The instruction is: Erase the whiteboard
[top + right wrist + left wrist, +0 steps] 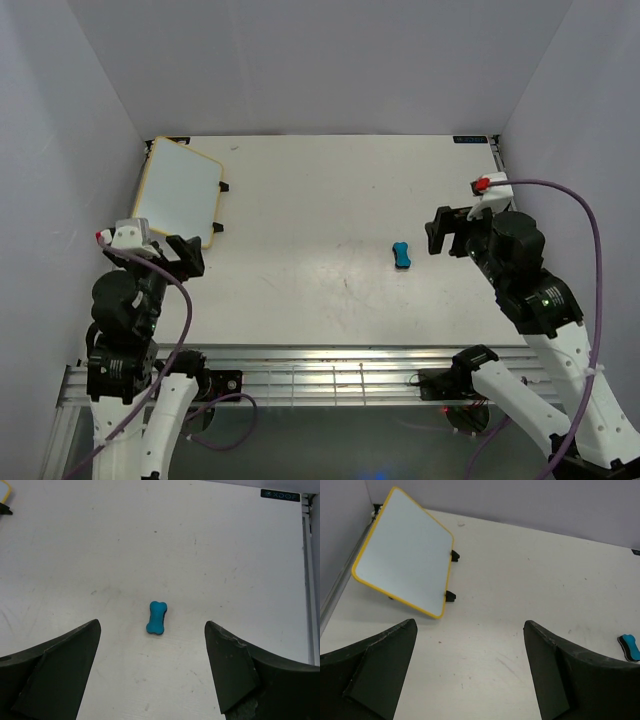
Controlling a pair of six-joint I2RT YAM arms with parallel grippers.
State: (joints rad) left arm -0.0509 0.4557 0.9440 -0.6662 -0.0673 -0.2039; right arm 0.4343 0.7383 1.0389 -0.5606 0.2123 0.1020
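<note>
While the left end effector [186, 256] and right end effector [447, 230] are held wide open and empty, the whiteboard [180, 190] is seen in the far-left corner of the table [320, 190]. Its long axis is run roughly far-to-near, with the near end skewed slightly left. The black feet [221, 207] are pointed right.

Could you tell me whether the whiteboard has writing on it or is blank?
Blank: the whiteboard shows a plain white face inside its yellow frame in the left wrist and top views, with no marks visible.
</note>
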